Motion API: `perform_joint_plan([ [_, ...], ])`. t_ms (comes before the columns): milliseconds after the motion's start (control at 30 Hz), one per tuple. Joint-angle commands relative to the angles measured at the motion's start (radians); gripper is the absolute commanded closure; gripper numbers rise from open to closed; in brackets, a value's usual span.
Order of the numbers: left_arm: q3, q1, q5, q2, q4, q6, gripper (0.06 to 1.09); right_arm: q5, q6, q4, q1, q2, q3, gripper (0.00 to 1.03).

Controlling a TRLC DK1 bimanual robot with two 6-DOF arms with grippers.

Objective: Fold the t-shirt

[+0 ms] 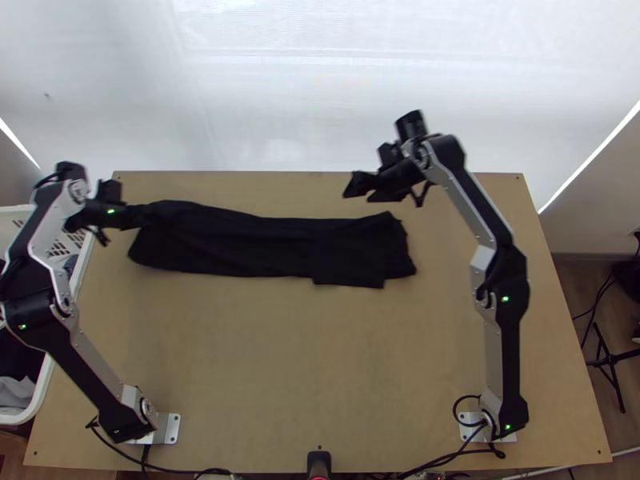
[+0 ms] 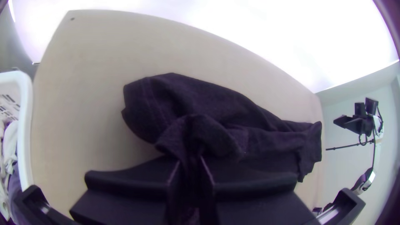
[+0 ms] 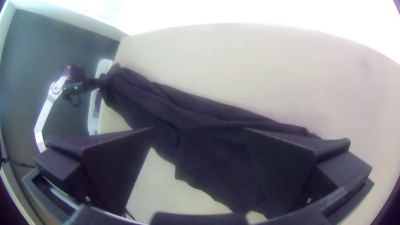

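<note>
My left gripper pinches the long black fabric t-shirt at its left. My open right gripper is nearer its right end.

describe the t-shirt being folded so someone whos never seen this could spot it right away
On the light wooden table, toward its far edge, is a long, narrow black strip of cloth: the t-shirt. The left gripper pinches its left end. Unlike the clothes in the white basket at the left, it stretches across the tabletop.
</note>
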Motion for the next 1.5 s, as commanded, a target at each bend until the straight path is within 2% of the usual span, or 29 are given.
perform_joint_plan([
  [0,-0.002,0.151,-0.04,-0.025,-0.031,0.095,1.05,0.0,-0.031,-0.039,-0.085,-0.061,-0.006,0.03],
  [133,0.033,0.193,-0.091,-0.028,-0.052,0.112,1.05,0.0,-0.043,-0.048,-0.102,-0.094,-0.031,0.03],
  [233,0.067,0.146,-0.097,-0.086,-0.17,0.133,1.05,0.0,-0.048,-0.056,-0.108,-0.11,-0.049,0.03],
  [333,0.055,0.022,-0.098,-0.188,-0.17,0.112,1.05,0.002,-0.052,-0.06,-0.117,-0.124,-0.066,0.03],
  [467,0.124,-0.17,-0.1,-0.235,-0.172,0.018,1.05,0.0,-0.06,-0.072,-0.134,-0.144,-0.075,0.03],
  [633,0.185,-0.438,-0.174,-0.224,-0.178,-0.068,1.05,0.0,-0.068,-0.094,-0.169,-0.179,-0.077,0.03],
  [867,0.251,-0.748,-0.28,-0.093,-0.167,-0.158,1.05,0.0,-0.089,-0.138,-0.249,-0.245,-0.098,0.03],
  [1000,0.317,-0.844,-0.281,0.012,-0.152,-0.204,1.05,0.0,-0.127,-0.187,-0.293,-0.301,-0.152,0.03],
  [1267,0.546,-0.976,-0.281,0.199,-0.146,-0.281,1.05,-0.003,-0.172,-0.178,-0.365,-0.446,-0.35,0.03],
  [1467,0.596,-1.048,-0.307,0.257,0.034,-0.407,1.05,-0.003,-0.18,-0.175,-0.385,-0.52,-0.43,0.03],
])
